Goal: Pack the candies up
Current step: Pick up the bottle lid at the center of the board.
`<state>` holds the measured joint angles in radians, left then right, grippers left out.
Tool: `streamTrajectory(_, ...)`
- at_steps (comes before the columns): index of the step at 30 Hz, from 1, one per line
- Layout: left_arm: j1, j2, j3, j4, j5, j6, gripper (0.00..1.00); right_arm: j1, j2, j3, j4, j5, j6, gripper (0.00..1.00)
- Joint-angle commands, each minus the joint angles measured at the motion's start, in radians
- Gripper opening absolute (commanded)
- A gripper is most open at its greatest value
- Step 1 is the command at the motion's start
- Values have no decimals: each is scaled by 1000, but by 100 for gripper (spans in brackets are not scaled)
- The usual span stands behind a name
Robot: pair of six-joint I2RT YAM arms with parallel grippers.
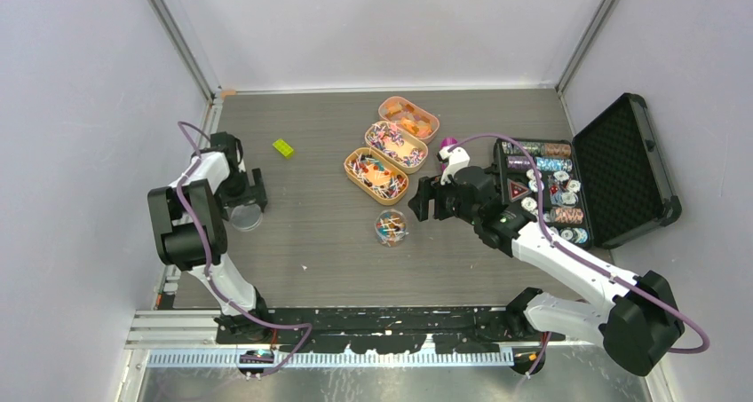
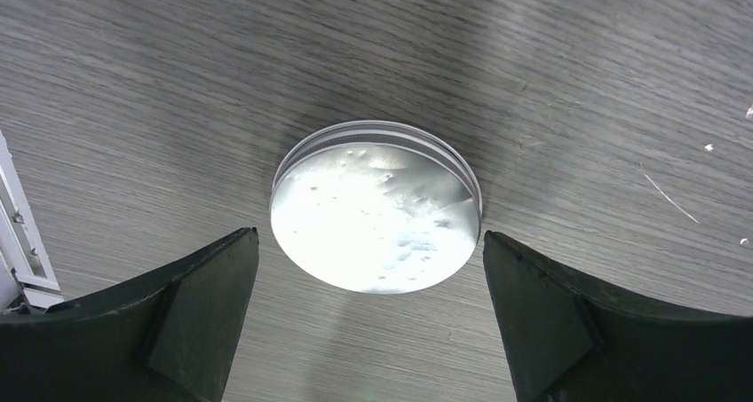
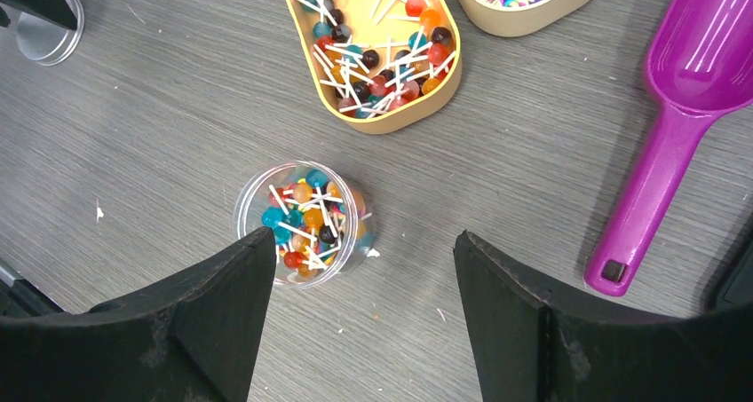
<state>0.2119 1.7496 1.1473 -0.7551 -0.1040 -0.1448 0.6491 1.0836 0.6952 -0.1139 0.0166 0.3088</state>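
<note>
Grey tabletop (image 1: 311, 242) carries the jar (image 3: 251, 189) full of lollipop candies (image 3: 306, 217), so filling looks done; both your left gripper (image 2: 370, 235) and right gripper (image 3: 364, 236) gape empty; next, pinch the lid (image 2: 373, 211) squarely.

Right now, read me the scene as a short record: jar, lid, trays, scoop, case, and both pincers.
jar: clear jar, uncovered, part full of candies, upright on the table
lid: round lid, flat on the table, far left of the jar
trays: three tan oval trays holding candies, beyond the jar
scoop: magenta scoop, lying on the table, unheld
case: black case, open, poker chips inside
left pincer: open, at the lid, empty
right pincer: open, right of the jar, empty
</note>
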Motion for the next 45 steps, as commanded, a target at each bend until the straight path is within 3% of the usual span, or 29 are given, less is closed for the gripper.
streamTrajectory(1,12,8,-2,17,-3,9,100,3,-4,23,21,-1,-14,78)
streamTrajectory(12,22,62,2,23,38,2,99,3,-7,20,21,-3,-19,78)
streamTrajectory(20,20,56,33,-21,61,1,79,3,0,19,26,-3,-16,78)
streamTrajectory(25,4,40,56,-62,54,2,72,3,18,20,34,-1,-6,78)
streamTrajectory(31,-44,-25,81,-86,82,-2,71,2,11,10,44,75,55,78)
streamTrajectory(35,-75,-97,109,-115,140,-15,70,-12,-3,8,18,222,234,80)
streamTrajectory(39,-131,-173,152,-157,176,-31,70,-17,14,47,-57,253,232,81)
streamTrajectory(45,-268,-265,223,-227,190,-61,68,-18,-13,26,-42,282,220,81)
